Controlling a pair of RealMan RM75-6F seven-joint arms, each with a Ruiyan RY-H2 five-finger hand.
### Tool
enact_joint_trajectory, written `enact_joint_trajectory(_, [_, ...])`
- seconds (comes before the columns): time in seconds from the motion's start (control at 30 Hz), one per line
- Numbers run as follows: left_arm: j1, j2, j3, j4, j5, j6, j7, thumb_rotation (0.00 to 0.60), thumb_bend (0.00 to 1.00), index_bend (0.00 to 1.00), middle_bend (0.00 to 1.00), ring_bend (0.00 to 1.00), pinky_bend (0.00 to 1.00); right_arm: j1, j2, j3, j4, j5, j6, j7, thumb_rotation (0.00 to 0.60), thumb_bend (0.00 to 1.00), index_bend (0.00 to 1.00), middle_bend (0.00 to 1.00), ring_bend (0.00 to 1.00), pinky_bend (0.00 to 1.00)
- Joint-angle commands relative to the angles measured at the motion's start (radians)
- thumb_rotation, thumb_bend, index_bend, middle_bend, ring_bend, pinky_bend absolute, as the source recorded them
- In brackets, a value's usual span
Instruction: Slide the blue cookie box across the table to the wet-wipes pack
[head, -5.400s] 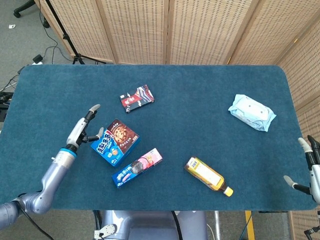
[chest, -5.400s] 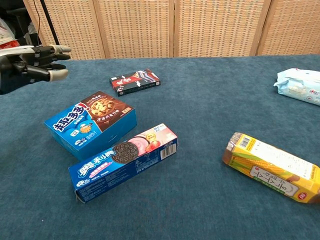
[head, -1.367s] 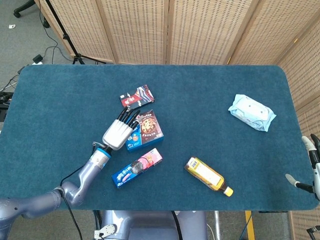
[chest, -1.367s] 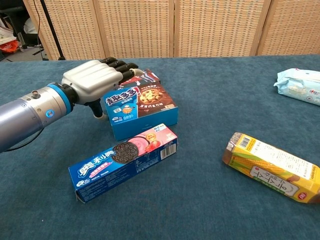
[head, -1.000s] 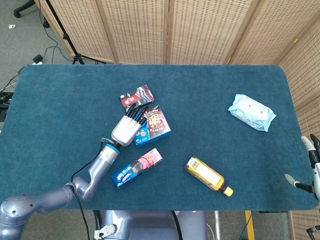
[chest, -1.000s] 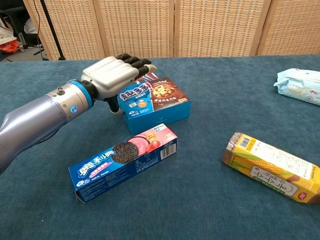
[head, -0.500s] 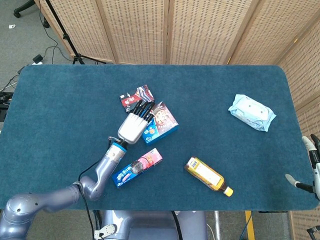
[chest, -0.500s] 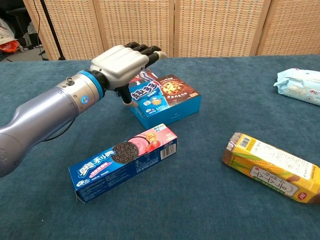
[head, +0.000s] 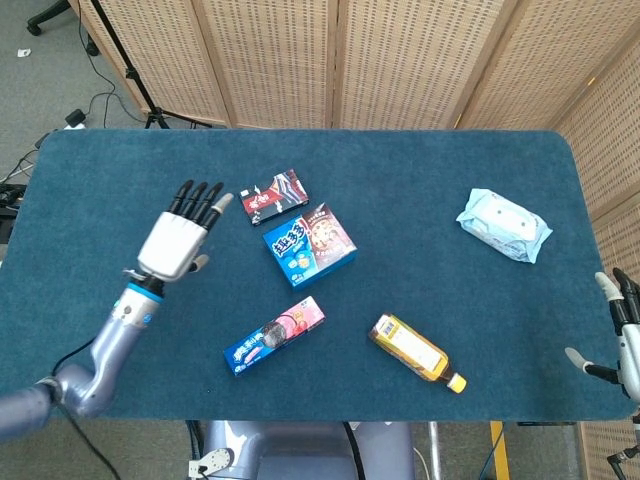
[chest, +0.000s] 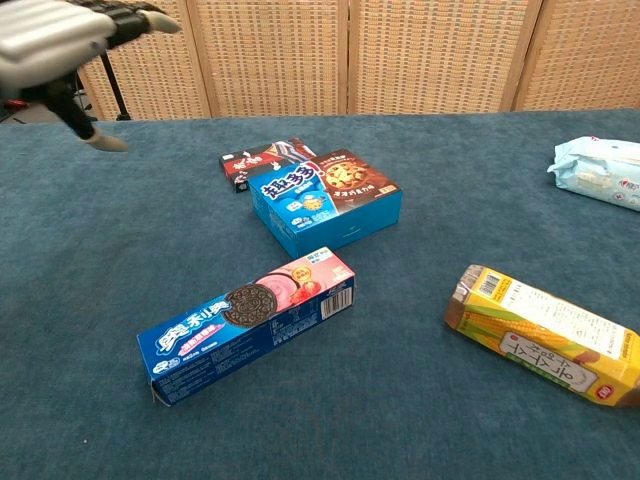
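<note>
Blue cookie box (head: 310, 245) lies mid-desk, just beside the dark snack box (head: 274, 196) and well apart from the wet-wipes pack (head: 504, 224). Left hand (head: 178, 242), fingers spread, holds nothing, clear of the box. Right hand (head: 622, 330), fingers apart and empty, idles at the desk (head: 420, 170) edge.

A small dark red-and-black snack box (head: 274, 196) lies flat on the blue-carpeted counter (head: 420, 170), a little to the right of the left hand (head: 178, 243), near its fingertips. A long blue-and-pink sandwich-cookie box (head: 274, 335) lies slantwise to the right of that hand, nearer the counter's front edge. A yellow bottle (head: 417, 352) lies on its side well apart from the hand, further right. Wicker screens (head: 400, 60) stand behind the counter.
</note>
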Motion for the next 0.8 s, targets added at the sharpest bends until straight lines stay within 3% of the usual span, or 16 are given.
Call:
enact_joint_trajectory(0.03, [0.125,0.16,0.046,-0.108,0.015,0.092,-0.122,0.6,0.0,0.0,0.0,0.0,0.0,0.008,-0.005,0.002,0.004,-0.009,-0.003,-0.003,0.6,0.0,0.0,0.0,0.0,0.0])
enact_joint_trajectory(0.3, [0.334,0.337,0.121,-0.219,-0.057,0.225,-0.268,0.6,0.0,0.0,0.0,0.0,0.0,0.073,0.041,0.041,-0.01,-0.09,-0.012,0.017,0.6,0.01,0.11,0.0,0.0,0.0])
enact_joint_trajectory(0.37, [0.381,0.367,0.138,-0.243,-0.091,0.244,-0.298,0.6,0.0,0.0,0.0,0.0,0.0,0.107,0.07,0.056,-0.028,-0.107,-0.045,0.021,0.6,0.07,0.13,0.0,0.0,0.0])
enact_joint_trajectory(0.47, [0.437,0.392,0.152,-0.271,-0.128,0.265,-0.355,0.6,0.0,0.0,0.0,0.0,0.0,0.17,0.111,0.082,-0.061,-0.118,-0.114,0.022,0.6,0.27,0.14,0.0,0.0,0.0])
enact_joint_trajectory(0.53, [0.474,0.405,0.164,-0.282,-0.159,0.269,-0.396,0.6,0.0,0.0,0.0,0.0,0.0,0.228,0.133,0.102,-0.087,-0.123,-0.182,0.019,0.6,0.46,0.14,0.0,0.0,0.0])
enact_joint_trajectory(0.6, [0.494,0.413,0.167,-0.284,-0.173,0.274,-0.423,0.6,0.0,0.0,0.0,0.0,0.0,0.273,0.145,0.116,-0.104,-0.122,-0.239,0.017,0.6,0.72,0.15,0.0,0.0,0.0])
enact_joint_trajectory(0.67, [0.51,0.423,0.169,-0.282,-0.172,0.279,-0.442,0.6,0.0,0.0,0.0,0.0,0.0,0.339,0.146,0.134,-0.118,-0.123,-0.317,0.004,0.6,0.9,0.15,0.0,0.0,0.0])
enact_joint_trajectory(0.7, [0.515,0.428,0.168,-0.282,-0.169,0.283,-0.447,0.6,0.0,0.0,0.0,0.0,0.0,0.361,0.146,0.139,-0.122,-0.119,-0.345,-0.001,0.6,0.97,0.15,0.0,0.0,0.0])
enact_joint_trajectory(0.8, [0.53,0.434,0.162,-0.279,-0.153,0.304,-0.47,0.6,0.0,0.0,0.0,0.0,0.0,0.455,0.13,0.164,-0.137,-0.11,-0.454,-0.008,0.6,1.0,0.16,0.0,0.0,0.0])
